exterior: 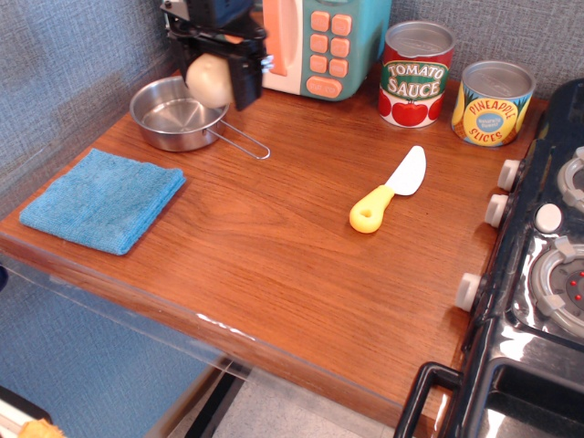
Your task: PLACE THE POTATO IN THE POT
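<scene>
The pale cream potato (209, 80) is held between my gripper's (213, 82) black fingers, lifted in the air at the back left. It hangs over the right rim of the shiny steel pot (167, 117), which stands empty on the wooden table with its wire loop handle (245, 143) pointing to the right. The gripper is shut on the potato. Most of the arm is out of view above the frame.
A folded blue cloth (102, 199) lies at the front left. A toy knife with a yellow handle (388, 190) lies mid-table. A tomato sauce can (415, 73) and a pineapple can (493, 102) stand at the back. A toy microwave (324, 46) stands behind the pot, a stove (538, 265) at right.
</scene>
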Controlling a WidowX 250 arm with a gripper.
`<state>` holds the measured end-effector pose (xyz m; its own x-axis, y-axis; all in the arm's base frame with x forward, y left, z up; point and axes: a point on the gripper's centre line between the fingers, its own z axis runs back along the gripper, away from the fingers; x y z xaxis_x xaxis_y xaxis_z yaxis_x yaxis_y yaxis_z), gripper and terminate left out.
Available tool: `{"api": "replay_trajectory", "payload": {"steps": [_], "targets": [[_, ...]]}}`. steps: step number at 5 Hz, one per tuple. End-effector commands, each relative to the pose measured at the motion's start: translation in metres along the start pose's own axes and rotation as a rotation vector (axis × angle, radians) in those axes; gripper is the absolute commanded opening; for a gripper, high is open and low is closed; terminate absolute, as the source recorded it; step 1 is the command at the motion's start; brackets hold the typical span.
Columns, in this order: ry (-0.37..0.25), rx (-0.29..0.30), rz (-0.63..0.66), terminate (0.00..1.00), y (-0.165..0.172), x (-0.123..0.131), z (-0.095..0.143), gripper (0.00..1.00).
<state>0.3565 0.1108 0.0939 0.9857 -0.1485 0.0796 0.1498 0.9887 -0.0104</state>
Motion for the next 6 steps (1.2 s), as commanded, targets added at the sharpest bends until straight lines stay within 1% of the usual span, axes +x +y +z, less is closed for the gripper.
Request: {"api": "replay_trajectory", "payload": {"steps": [1, 2, 3, 4, 5, 6], "targets": [[0.009, 0.052, 0.109, 0.00, 0.086, 0.005, -0.019, 0.00], [0.022, 0.047, 0.085, 0.00, 0.083, 0.017, -0.025, 0.00], [-0.006, 0.053, 0.092, 0.00, 0.079, 0.024, -0.025, 0.00], [-0.037, 0.062, 0.073, 0.00, 0.068, 0.037, -0.022, 0.00], [-0.046, 0.071, 0.125, 0.00, 0.065, 0.040, -0.020, 1.00], [-0.042, 0.081, 0.154, 0.00, 0.067, 0.036, -0.018, 1.00]]}}
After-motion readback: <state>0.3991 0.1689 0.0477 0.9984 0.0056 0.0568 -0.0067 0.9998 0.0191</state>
